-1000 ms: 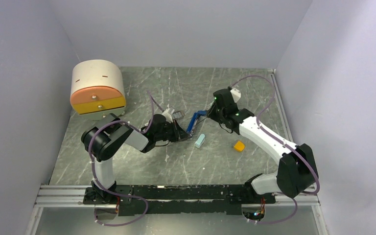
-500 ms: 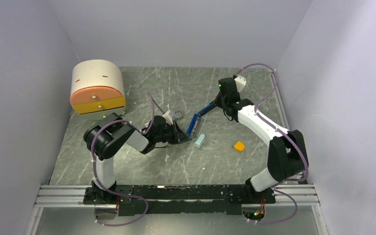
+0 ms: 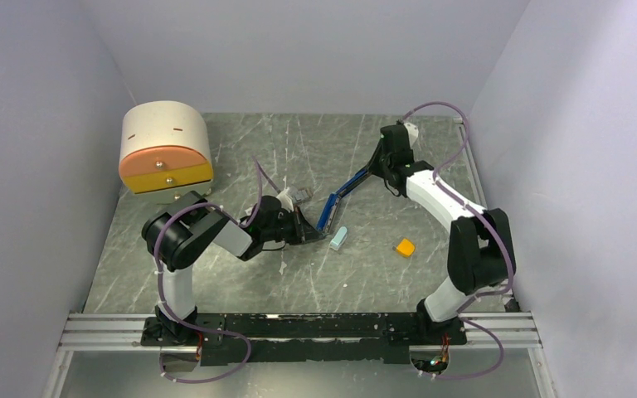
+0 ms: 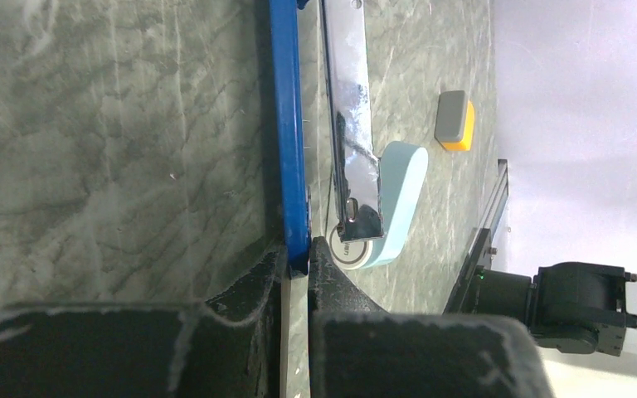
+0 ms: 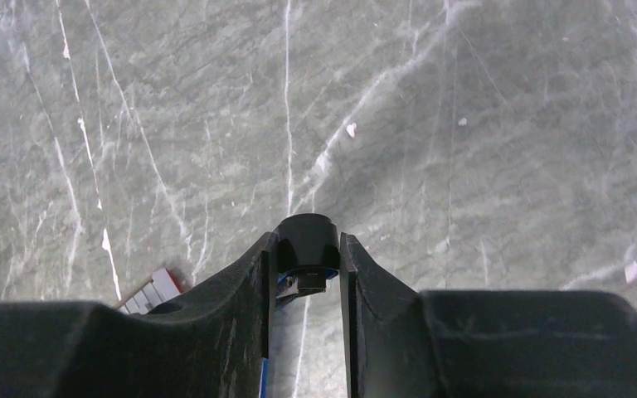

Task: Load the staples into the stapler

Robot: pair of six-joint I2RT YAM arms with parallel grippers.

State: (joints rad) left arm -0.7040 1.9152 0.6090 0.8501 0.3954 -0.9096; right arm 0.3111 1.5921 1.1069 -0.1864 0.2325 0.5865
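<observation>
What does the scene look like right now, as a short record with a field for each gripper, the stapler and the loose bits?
left gripper: shut on the blue base end of the stapler
right gripper: shut on the stapler's black arm tip
stapler: open, arm swung away from base
magazine: chrome, exposed
pale-blue piece: on table, by magazine tip
orange block: on table, apart

Right gripper fingers pinch stapler black tip; red-white box lower-left.
</observation>
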